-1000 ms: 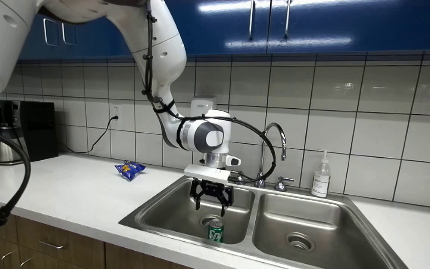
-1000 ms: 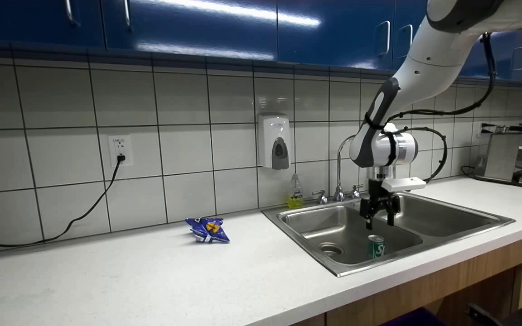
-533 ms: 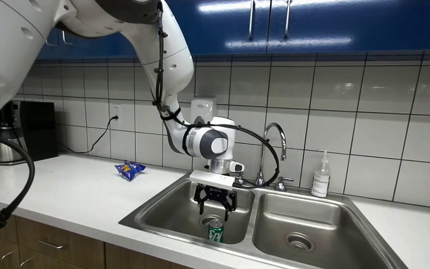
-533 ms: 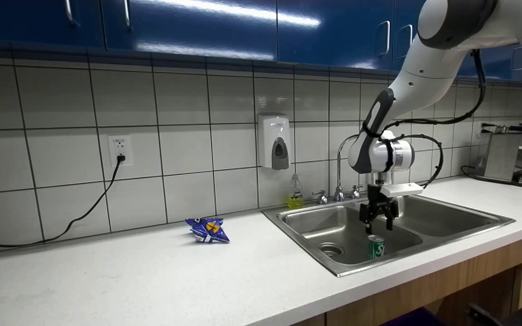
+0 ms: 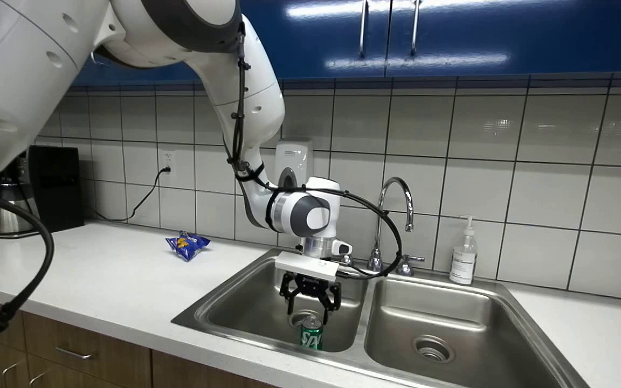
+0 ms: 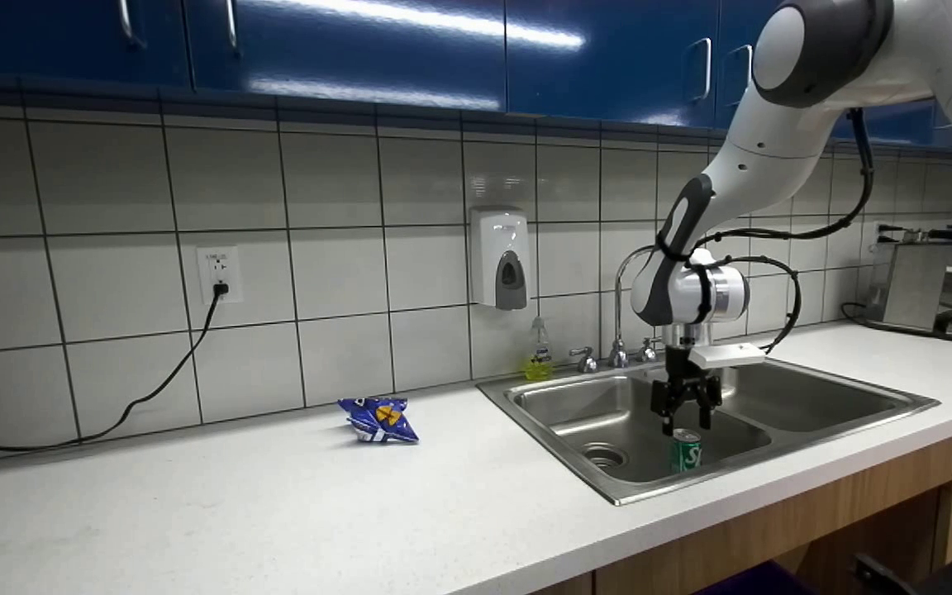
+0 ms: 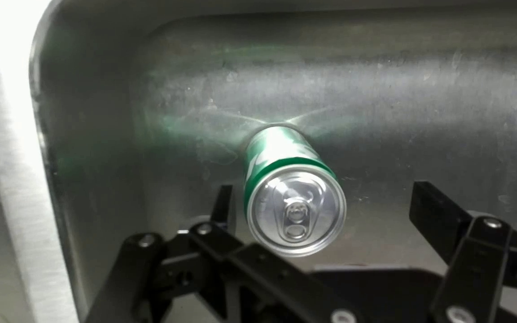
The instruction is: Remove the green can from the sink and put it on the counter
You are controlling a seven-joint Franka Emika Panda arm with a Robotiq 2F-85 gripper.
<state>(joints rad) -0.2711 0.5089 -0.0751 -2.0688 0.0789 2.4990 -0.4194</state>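
The green can (image 5: 311, 335) stands upright in a basin of the steel sink (image 5: 361, 328), near the basin's front wall. It shows in an exterior view (image 6: 685, 456) and, with its lid up, in the wrist view (image 7: 295, 206). My gripper (image 5: 308, 317) is open just above the can, fingers pointing down. In the wrist view the can's lid lies between the open fingers (image 7: 323, 197), closer to the left-hand finger, with a gap on both sides. No contact shows. The white counter (image 6: 278, 504) lies beside the sink.
A blue snack bag (image 6: 380, 420) lies on the counter. The faucet (image 5: 391, 215) stands behind the sink. A pump bottle (image 5: 463, 256) and a yellow soap bottle (image 6: 539, 354) stand at the sink's back edge. A divider (image 7: 20, 179) separates the two basins.
My gripper has moved down towards the can, shifting slightly right in one exterior picture and slightly left in another. Its fingers have stayed open. The can has not moved.
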